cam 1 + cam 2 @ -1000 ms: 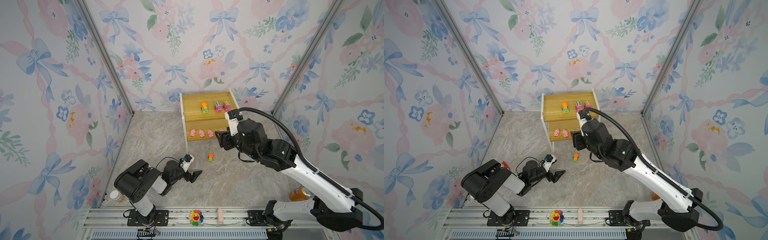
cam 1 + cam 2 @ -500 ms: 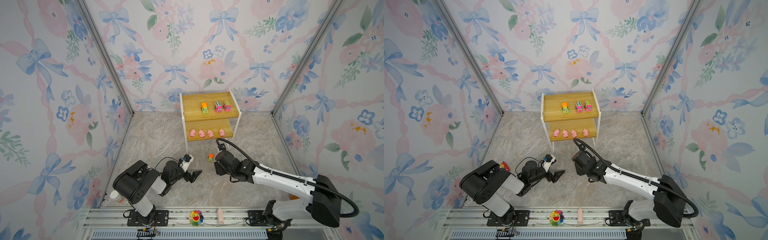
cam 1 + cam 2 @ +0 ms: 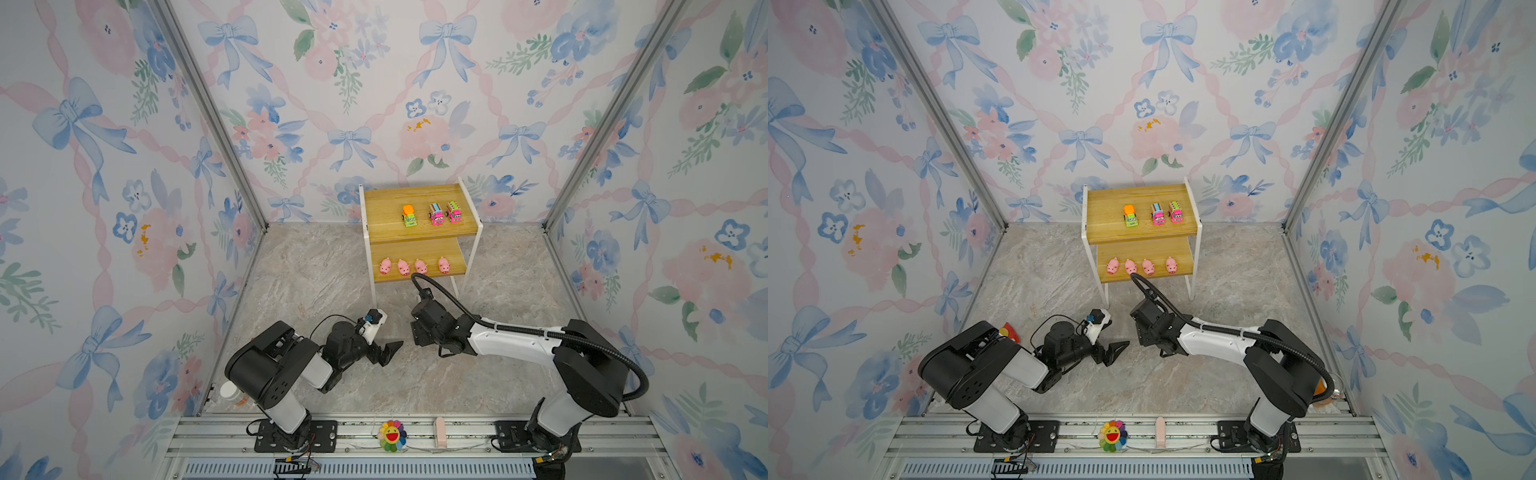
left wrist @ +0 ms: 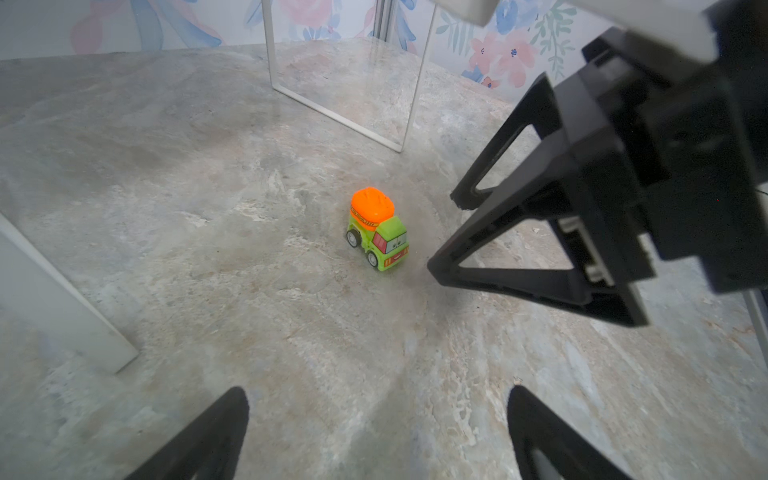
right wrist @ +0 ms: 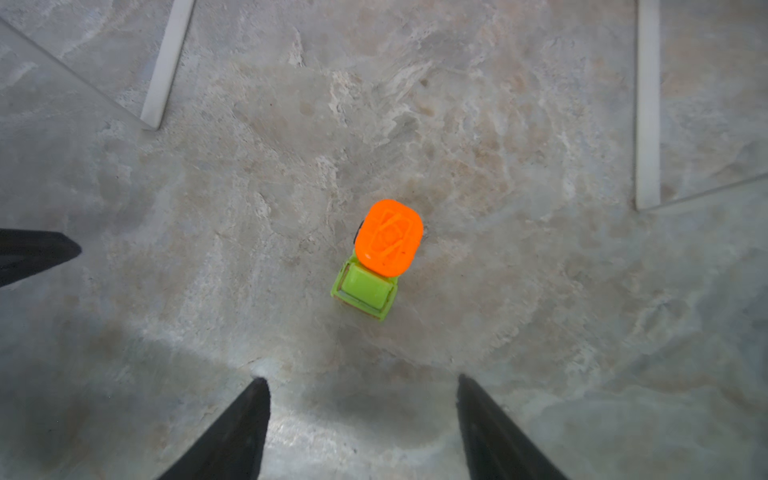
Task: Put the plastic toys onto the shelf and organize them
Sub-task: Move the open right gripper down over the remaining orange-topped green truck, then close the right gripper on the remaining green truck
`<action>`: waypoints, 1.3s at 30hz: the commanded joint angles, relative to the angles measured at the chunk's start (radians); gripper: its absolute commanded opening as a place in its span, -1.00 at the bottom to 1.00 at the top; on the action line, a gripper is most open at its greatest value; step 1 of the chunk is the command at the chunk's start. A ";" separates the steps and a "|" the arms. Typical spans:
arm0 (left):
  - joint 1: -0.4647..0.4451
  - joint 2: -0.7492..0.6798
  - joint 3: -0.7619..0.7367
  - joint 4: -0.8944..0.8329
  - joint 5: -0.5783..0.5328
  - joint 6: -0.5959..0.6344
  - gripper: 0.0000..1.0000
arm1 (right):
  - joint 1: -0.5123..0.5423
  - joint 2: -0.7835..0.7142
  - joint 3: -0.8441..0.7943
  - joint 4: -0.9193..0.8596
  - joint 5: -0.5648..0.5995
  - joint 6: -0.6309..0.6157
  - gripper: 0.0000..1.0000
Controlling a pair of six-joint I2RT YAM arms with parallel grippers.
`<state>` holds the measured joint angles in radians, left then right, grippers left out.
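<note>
A glossy green plastic truck point(image 5: 365, 286) with a domed orange top stands mid-tabletop point(image 5: 519, 124) on veined stone-look laminate, near the wooden shelf point(image 3: 386, 216) legs. The right gripper point(image 5: 360, 380) and left gripper point(image 4: 376, 390) are both spread and empty.

Marbled tabletop point(image 3: 316, 274) before you, the shelf point(image 3: 384, 235) standing at its far side. Upper board: one green truck point(image 3: 409, 216), two pink trucks point(image 3: 435, 214). Lower board: four pink pigs point(image 3: 385, 266) in a row. A second green truck point(image 4: 376, 235) (shown in the wrist views only) stands upright on the tabletop near the shelf's legs.
</note>
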<state>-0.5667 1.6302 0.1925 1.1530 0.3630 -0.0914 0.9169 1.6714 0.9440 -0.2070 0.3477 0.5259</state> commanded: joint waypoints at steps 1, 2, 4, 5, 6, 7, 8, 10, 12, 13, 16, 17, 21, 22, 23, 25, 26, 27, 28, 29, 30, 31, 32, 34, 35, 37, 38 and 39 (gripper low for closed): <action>0.010 -0.014 -0.008 -0.011 -0.006 -0.007 0.95 | -0.007 0.050 0.040 0.064 0.020 0.029 0.47; 0.009 -0.015 -0.008 -0.012 -0.005 -0.010 0.95 | -0.009 0.060 0.040 0.079 0.027 0.034 0.47; 0.011 -0.016 -0.012 -0.013 -0.007 -0.009 0.95 | -0.015 0.078 0.042 0.092 0.033 0.034 0.47; 0.011 -0.018 -0.014 -0.012 -0.009 -0.009 0.95 | -0.019 0.088 0.045 0.092 0.039 0.035 0.46; 0.011 -0.018 -0.015 -0.012 -0.011 -0.008 0.95 | -0.024 0.097 0.047 0.097 0.041 0.035 0.47; 0.012 -0.020 -0.017 -0.012 -0.012 -0.007 0.95 | -0.027 0.103 0.047 0.103 0.038 0.035 0.47; 0.013 -0.021 -0.018 -0.012 -0.013 -0.006 0.95 | -0.032 0.111 0.047 0.109 0.037 0.034 0.46; 0.014 -0.021 -0.019 -0.013 -0.015 -0.006 0.95 | -0.038 0.127 0.047 0.123 0.036 0.034 0.46; 0.016 -0.020 -0.016 -0.013 -0.015 -0.005 0.95 | -0.044 0.145 0.044 0.140 0.034 0.034 0.46; 0.016 -0.019 -0.016 -0.014 -0.014 -0.005 0.95 | -0.047 0.153 0.044 0.150 0.033 0.033 0.45; 0.017 -0.018 -0.016 -0.015 -0.012 -0.005 0.95 | -0.051 0.175 0.035 0.181 0.038 0.034 0.43; 0.018 -0.016 -0.016 -0.016 -0.014 -0.006 0.95 | -0.052 0.182 0.028 0.197 0.038 0.036 0.42; 0.019 -0.015 -0.019 -0.015 -0.017 -0.004 0.95 | -0.050 0.201 -0.008 0.263 0.046 0.037 0.40; 0.019 -0.015 -0.019 -0.016 -0.017 -0.005 0.95 | -0.051 0.204 -0.016 0.276 0.049 0.036 0.39; 0.020 -0.015 -0.019 -0.016 -0.018 -0.004 0.95 | -0.050 0.209 -0.024 0.287 0.053 0.036 0.39; 0.021 -0.014 -0.019 -0.016 -0.018 -0.004 0.95 | -0.050 0.220 -0.033 0.297 0.057 0.039 0.38; 0.021 -0.012 -0.018 -0.015 -0.017 -0.004 0.95 | -0.049 0.225 -0.035 0.298 0.061 0.043 0.36; 0.020 -0.011 -0.018 -0.016 -0.018 -0.005 0.95 | -0.046 0.228 -0.040 0.298 0.065 0.044 0.35; 0.020 -0.009 -0.018 -0.016 -0.017 -0.006 0.95 | -0.043 0.228 -0.043 0.298 0.068 0.046 0.34; 0.020 -0.008 -0.019 -0.016 -0.016 -0.005 0.95 | -0.039 0.228 -0.047 0.299 0.074 0.044 0.32; 0.021 -0.007 -0.019 -0.015 -0.015 -0.008 0.95 | -0.035 0.226 -0.052 0.299 0.082 0.043 0.29; 0.019 -0.006 -0.018 -0.016 -0.016 -0.008 0.95 | -0.030 0.227 -0.055 0.300 0.086 0.041 0.27; 0.020 -0.005 -0.018 -0.015 -0.016 -0.007 0.95 | -0.029 0.229 -0.058 0.300 0.088 0.037 0.22; 0.019 -0.006 -0.019 -0.015 -0.016 -0.007 0.95 | -0.024 0.232 -0.061 0.299 0.091 0.036 0.14; 0.021 -0.008 -0.020 -0.014 -0.015 -0.007 0.95 | -0.021 0.234 -0.067 0.303 0.095 0.033 0.12; 0.021 -0.008 -0.022 -0.015 -0.016 -0.007 0.95 | -0.017 0.234 -0.080 0.316 0.105 0.033 0.08; 0.021 -0.008 -0.022 -0.014 -0.016 -0.007 0.95 | -0.016 0.236 -0.087 0.327 0.105 0.034 0.06; 0.020 -0.006 -0.024 -0.015 -0.015 -0.008 0.95 | -0.016 0.239 -0.093 0.337 0.104 0.033 0.03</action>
<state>-0.5549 1.6276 0.1852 1.1496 0.3515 -0.0910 0.8886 1.8614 0.8948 0.1623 0.4721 0.5461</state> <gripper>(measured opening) 0.977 0.521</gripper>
